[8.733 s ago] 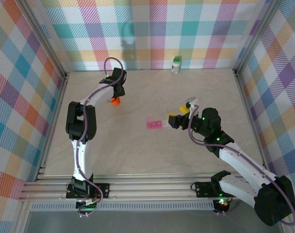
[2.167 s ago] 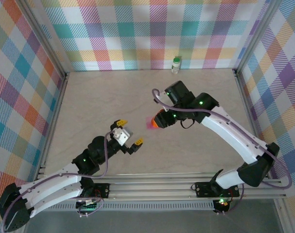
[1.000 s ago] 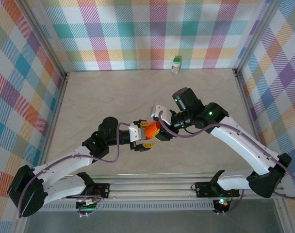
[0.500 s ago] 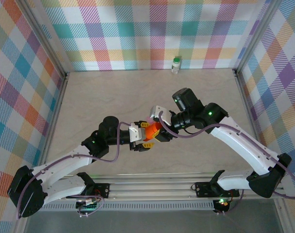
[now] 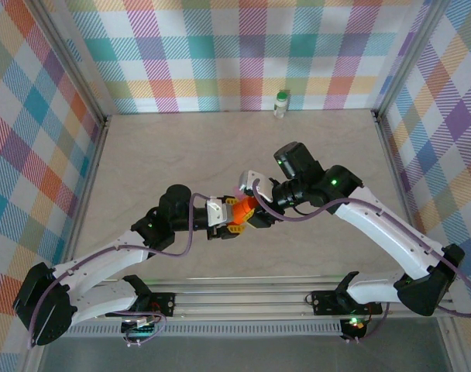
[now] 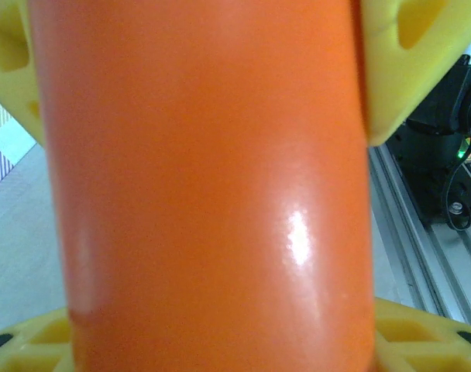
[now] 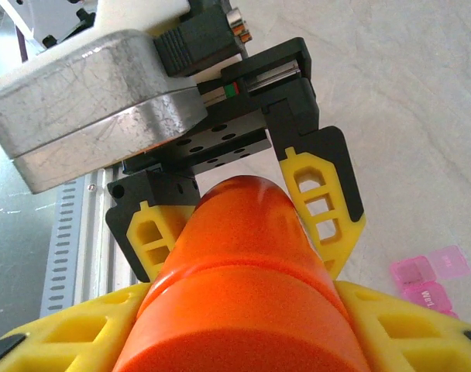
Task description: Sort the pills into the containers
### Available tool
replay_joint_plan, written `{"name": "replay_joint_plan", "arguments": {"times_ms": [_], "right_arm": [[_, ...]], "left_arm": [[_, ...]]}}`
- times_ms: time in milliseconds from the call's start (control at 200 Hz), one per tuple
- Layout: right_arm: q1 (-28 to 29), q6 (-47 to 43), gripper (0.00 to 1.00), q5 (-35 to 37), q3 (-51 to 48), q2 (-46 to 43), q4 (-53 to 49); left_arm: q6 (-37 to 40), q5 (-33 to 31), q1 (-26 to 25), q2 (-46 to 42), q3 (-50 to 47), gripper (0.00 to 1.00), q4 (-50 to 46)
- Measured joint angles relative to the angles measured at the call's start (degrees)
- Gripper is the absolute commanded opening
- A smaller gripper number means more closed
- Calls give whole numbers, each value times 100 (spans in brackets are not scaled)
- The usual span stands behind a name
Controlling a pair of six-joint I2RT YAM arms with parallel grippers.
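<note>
Left tool [image 5: 232,216] and right tool [image 5: 251,211] both clamp the orange vial [image 6: 204,186], contents hidden; capped white bottle [image 5: 281,102] stands far back.

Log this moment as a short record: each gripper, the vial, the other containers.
left gripper: shut on one end of the orange vial, a finger on each side
right gripper: shut on the vial's other end
orange vial: held between both grippers, off the table
white bottle with green cap: upright at the table's far edge, apart from both arms
pink pill organizer: flat on the table, below the grippers
</note>
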Motion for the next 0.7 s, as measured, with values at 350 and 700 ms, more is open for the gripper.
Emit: {"name": "replay_joint_plan", "arguments": {"times_ms": [350,700], "right_arm": [[-212,481,88,540,-13,-122,520],[-485,1768,92,1366,-107,-560,1193]], "left_arm": [[-160,-946,-4,68,-175,0,568],[-909,-2468,-4,896,-243,0,1762]]}}
